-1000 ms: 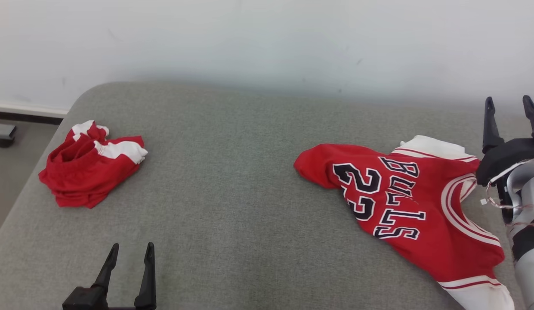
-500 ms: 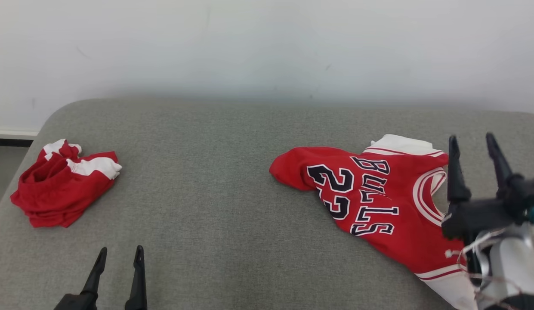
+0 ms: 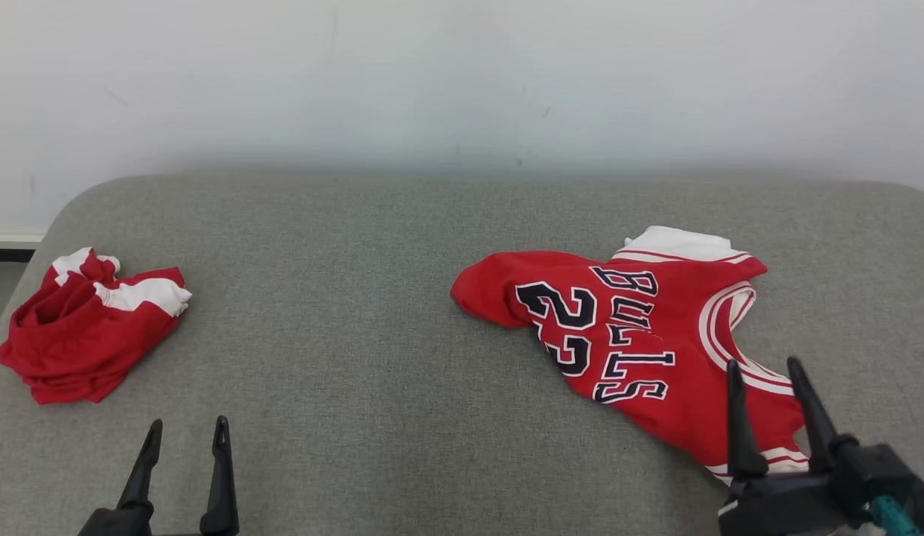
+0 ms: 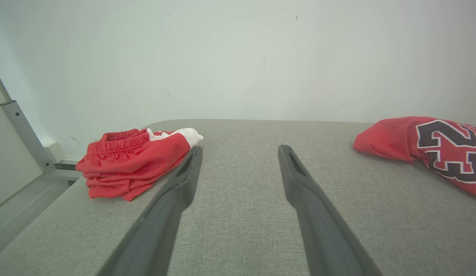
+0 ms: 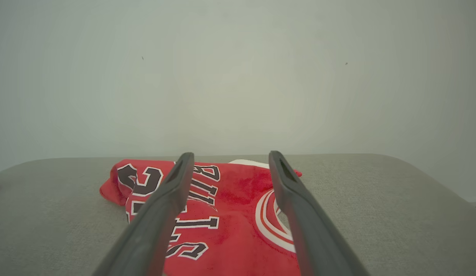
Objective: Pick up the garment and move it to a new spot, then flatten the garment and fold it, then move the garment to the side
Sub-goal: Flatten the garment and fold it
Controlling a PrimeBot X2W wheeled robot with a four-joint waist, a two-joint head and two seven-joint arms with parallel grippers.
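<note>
Head view looks down on a grey padded surface (image 3: pixel 372 313) that runs ahead of both claws to a pale wall (image 3: pixel 432 74). The red jersey (image 3: pixel 618 327), which I take to be the garment to move, lies crumpled just ahead of and partly under the right claw (image 3: pixel 762 365). Its white-trimmed edge sits at the fingertips, and its numbers point away to that claw's left. Red shorts (image 3: pixel 82 327) sit bunched ahead of and to the left of the left claw (image 3: pixel 189 421), well apart from the jersey.

Both claws stand spread wide with nothing between the fingers. How high the right one hangs over the cloth I cannot tell.

The likely risk is a shallow pinch. If the fingers close on one layer or on the trim alone, the jersey could slip out or lift as a twisted bundle that is harder to flatten. A low drag could also rumple it further.

The surface rounds off to the right claw's right, so cloth carried that way could slide off. A metal frame (image 4: pixel 23 130) stands beyond the shorts, to the left claw's left. The broad bare stretch between the two claws looks like the safest place to set it down.
</note>
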